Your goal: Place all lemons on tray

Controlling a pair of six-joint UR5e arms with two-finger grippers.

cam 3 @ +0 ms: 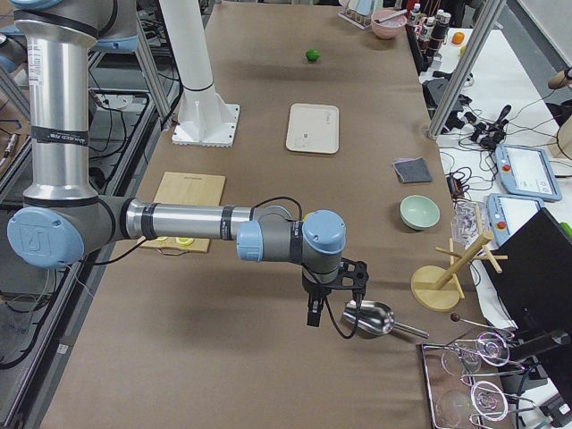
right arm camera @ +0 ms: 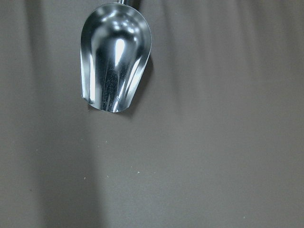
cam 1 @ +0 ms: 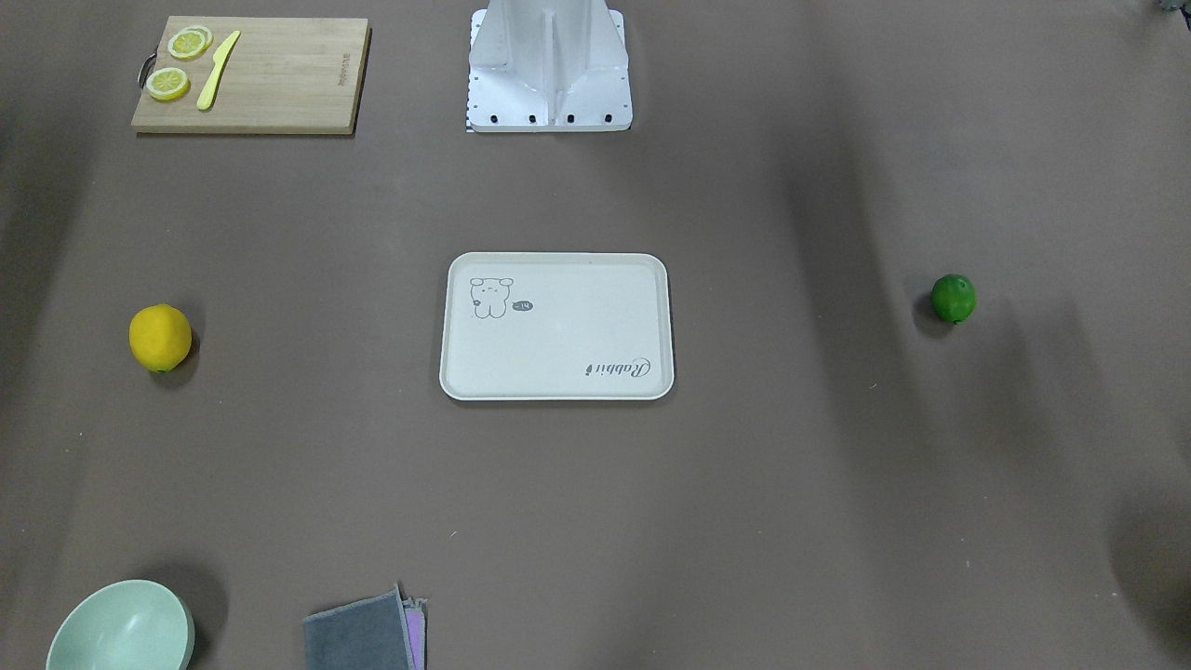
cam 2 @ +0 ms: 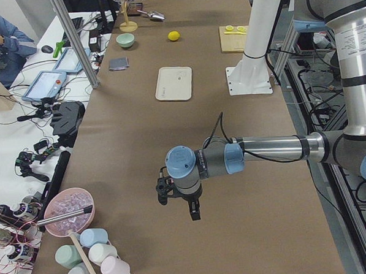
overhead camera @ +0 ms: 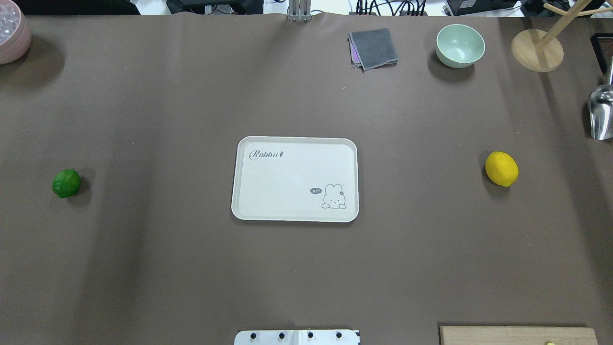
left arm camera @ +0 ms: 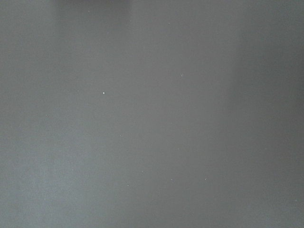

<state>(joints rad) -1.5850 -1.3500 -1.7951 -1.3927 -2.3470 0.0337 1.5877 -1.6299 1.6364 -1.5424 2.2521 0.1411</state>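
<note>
The yellow lemon (cam 1: 160, 337) (overhead camera: 501, 168) lies on the brown table on my right side. The green lemon (cam 1: 953, 298) (overhead camera: 66, 183) lies on my left side. The off-white tray (cam 1: 577, 326) (overhead camera: 287, 182) sits empty in the middle between them. My left gripper (cam 2: 177, 202) shows only in the exterior left view, hanging over bare table far from the tray; I cannot tell whether it is open. My right gripper (cam 3: 331, 313) shows only in the exterior right view, above a metal scoop (right arm camera: 115, 57); I cannot tell its state either.
A wooden cutting board (cam 1: 279, 79) with lemon slices and a yellow knife lies near the robot base (cam 1: 549, 70). A mint bowl (overhead camera: 459, 45), a grey cloth (overhead camera: 373, 48) and a wooden rack (overhead camera: 536, 48) stand along the far edge. A pink bowl (overhead camera: 12, 33) is at the far left.
</note>
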